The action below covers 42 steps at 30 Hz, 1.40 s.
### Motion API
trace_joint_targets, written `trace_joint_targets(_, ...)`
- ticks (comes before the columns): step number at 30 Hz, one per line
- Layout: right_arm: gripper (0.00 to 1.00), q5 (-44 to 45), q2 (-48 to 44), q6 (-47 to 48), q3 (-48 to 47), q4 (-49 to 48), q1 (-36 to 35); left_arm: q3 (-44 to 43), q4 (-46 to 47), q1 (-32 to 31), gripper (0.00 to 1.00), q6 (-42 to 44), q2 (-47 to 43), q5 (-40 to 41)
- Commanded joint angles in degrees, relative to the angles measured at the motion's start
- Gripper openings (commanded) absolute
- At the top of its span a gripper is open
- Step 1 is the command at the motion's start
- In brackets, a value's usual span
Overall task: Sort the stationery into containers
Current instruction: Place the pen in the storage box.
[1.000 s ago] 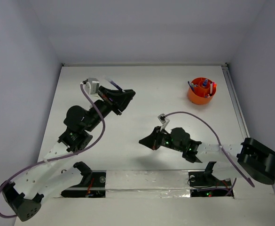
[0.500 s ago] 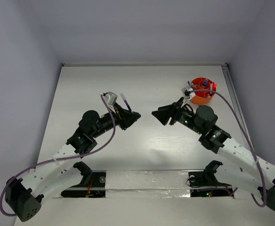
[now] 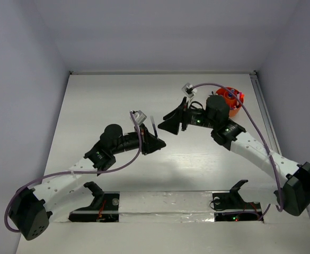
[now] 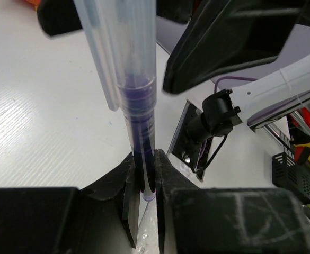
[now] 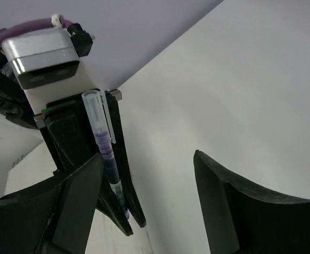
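Left fingers (image 3: pixel 156 142) pinch the pen (image 4: pixel 136 79) by its tip, short of the cup (image 3: pixel 230 97); right fingers (image 3: pixel 168 123) gape empty, likely for a handover.

Clear purple-inked pen (image 4: pixel 136 79) in left claw (image 4: pixel 144 161)

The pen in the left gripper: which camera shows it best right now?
Left wrist: the pen fills the frame, its clear cap and dark ink tube sharp, clamped in the left gripper. Right wrist shows its full length, smaller. Top external shows only a thin pale sliver.
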<state>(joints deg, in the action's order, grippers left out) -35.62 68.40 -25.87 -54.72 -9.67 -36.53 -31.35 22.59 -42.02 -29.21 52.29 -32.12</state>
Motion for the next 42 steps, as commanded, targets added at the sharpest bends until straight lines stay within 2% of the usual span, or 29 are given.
trace_joint_targets(1, 0.73, -8.2, 1.1, -2.3, -3.6, -5.4, 0.1, 0.2, 5.0, -0.2, 0.00, 0.1, 0.2, -1.9)
trace_joint_targets(7, 0.71, -12.2, 3.1, -4.7, -2.9, -9.1, 0.1, 0.0, 5.7, -0.2, 0.00, 0.2, 1.8, -1.5)
trace_joint_targets(13, 0.66, -12.5, 4.6, -5.2, -3.6, -8.7, 0.1, -0.1, 6.4, -0.7, 0.00, 0.0, 3.0, -1.5)
trace_joint_targets(14, 0.60, -12.5, 5.4, -5.2, -3.9, -8.7, 0.1, -0.3, 6.4, -0.7, 0.00, 0.0, 3.1, -1.5)
trace_joint_targets(19, 0.47, -13.1, 7.1, -6.7, -4.0, -9.8, 0.1, -0.5, 6.3, -0.7, 0.00, 0.1, 3.2, -1.4)
trace_joint_targets(20, 0.41, -13.4, 7.3, -6.8, -4.0, -10.1, 0.1, -0.7, 6.2, -0.7, 0.00, 0.1, 3.3, -1.5)
trace_joint_targets(21, 0.39, -13.6, 7.5, -7.1, -4.0, -10.3, 0.1, -0.7, 6.3, -0.7, 0.00, 0.1, 3.3, -1.4)
trace_joint_targets(23, 0.25, -13.4, 7.5, -7.1, -3.8, -10.4, 0.1, -0.8, 6.3, -0.7, 0.00, 0.1, 3.5, -1.3)
trace_joint_targets(28, 0.02, -11.0, 6.8, -6.0, -3.6, -9.6, 0.1, -1.2, 6.2, -0.7, 0.00, 0.1, 3.9, -0.7)
trace_joint_targets(29, 0.00, -9.7, 6.6, -5.9, -3.2, -9.5, 0.1, -1.2, 6.2, -0.7, 0.00, 0.2, 3.8, -0.5)
trace_joint_targets(32, 0.00, -3.7, 4.8, -4.6, -2.5, -8.2, 0.1, -0.8, 5.8, -0.7, 0.21, 0.5, 3.0, 0.8)
trace_joint_targets(33, 0.00, -1.8, 4.2, -4.2, -2.2, -7.8, 0.1, -0.6, 5.6, -0.7, 0.38, 0.7, 2.7, 1.9)
trace_joint_targets(34, 0.00, 2.4, 3.6, -3.9, -1.9, -7.4, 1.5, -0.6, 5.4, -0.7, 0.47, 0.8, 2.0, 2.4)
trace_joint_targets(35, 0.00, 4.4, 2.4, -3.9, -0.8, -7.4, 2.5, 0.0, 5.1, -0.7, 0.59, 1.1, 1.7, 3.2)
trace_joint_targets(39, 0.00, 13.9, -0.2, -4.6, 1.5, -7.6, 8.7, 0.9, 3.7, -1.2, 0.81, 2.1, 0.1, 5.5)
trace_joint_targets(42, 0.00, 18.4, -1.5, -5.9, 3.2, -8.2, 15.5, 1.9, 3.9, -1.2, 0.90, 2.6, -1.0, 7.1)
